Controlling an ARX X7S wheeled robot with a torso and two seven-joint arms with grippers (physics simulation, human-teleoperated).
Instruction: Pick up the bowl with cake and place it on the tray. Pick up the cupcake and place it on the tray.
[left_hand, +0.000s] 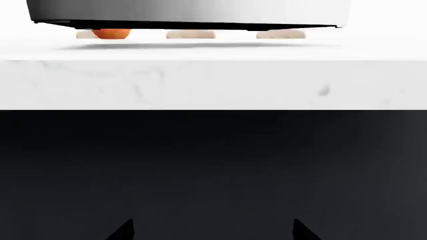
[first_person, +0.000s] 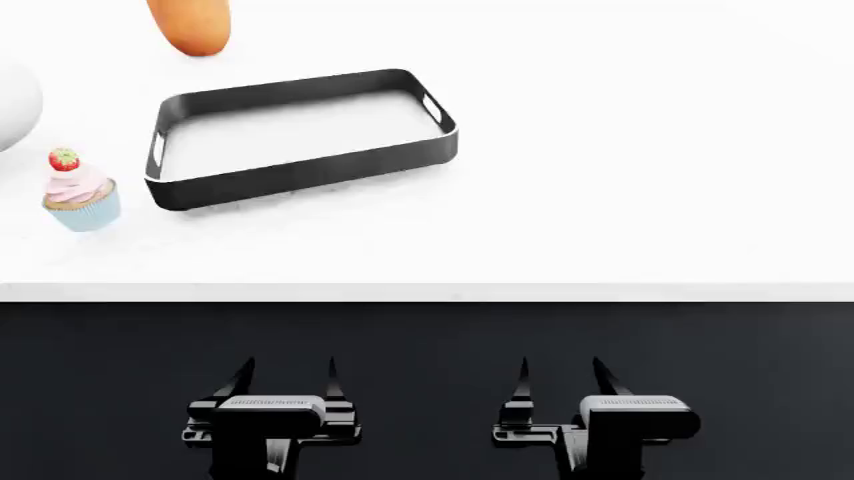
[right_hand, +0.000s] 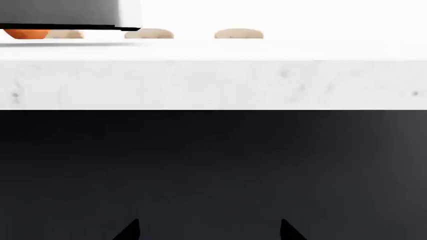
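Observation:
The black tray with a pale floor lies empty on the white counter, left of centre in the head view. In both wrist views its dark side shows just above the counter edge. The cupcake, pink frosting and blue wrapper, stands left of the tray. Only a curved white sliver of the bowl with cake shows at the left border; its inside is out of view. My left gripper and right gripper hang below the counter's front edge, both open and holding nothing.
An orange plant pot stands behind the tray at the far left. The white marble counter stretches to the right of the tray. Its front edge sits above a dark cabinet face.

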